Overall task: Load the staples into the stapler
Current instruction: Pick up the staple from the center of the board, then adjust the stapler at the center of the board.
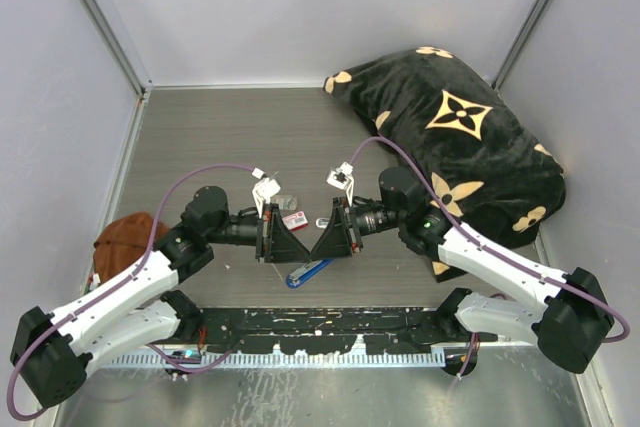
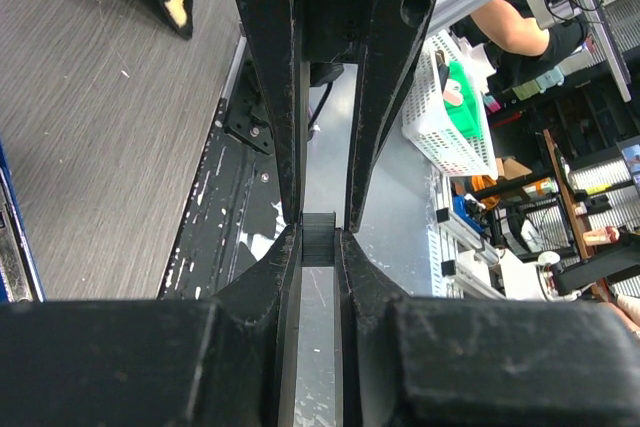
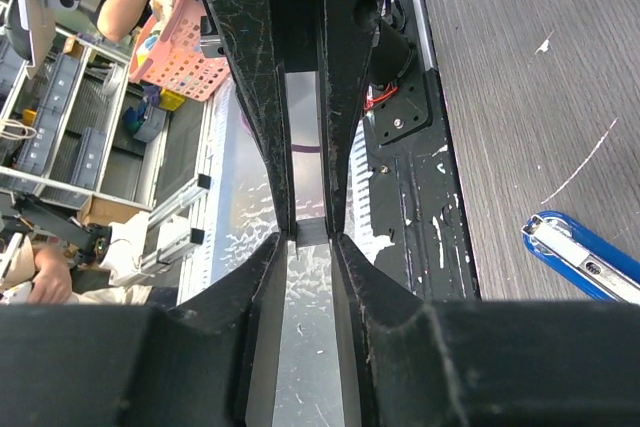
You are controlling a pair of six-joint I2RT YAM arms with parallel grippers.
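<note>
1. The left pincer (image 2: 319, 252) is clamped on the staples (image 2: 318, 235), a small ribbed grey block held in the air at its fingertips.
2. The right pincer (image 3: 309, 245) meets it tip to tip. Its fingers flank the same block with a narrow gap, and I cannot tell whether they press it.
3. Only one small face of the block shows, so its long axis cannot be read.
4. The stapler (image 1: 308, 272) lies on the bench (image 1: 220, 137) just on the near side of the meeting tips. Its long axis slants from near-left to far-right, with the silver channel showing.
5. A red-and-white box (image 1: 294, 219) sits just beyond the tips.
6. Bare wood-grain bench stretches toward the far wall. A patterned black cushion (image 1: 460, 137) fills the far-right corner, a brown cap (image 1: 125, 239) sits by the left wall, and a black mounting plate (image 1: 320, 327) runs along the near edge.
</note>
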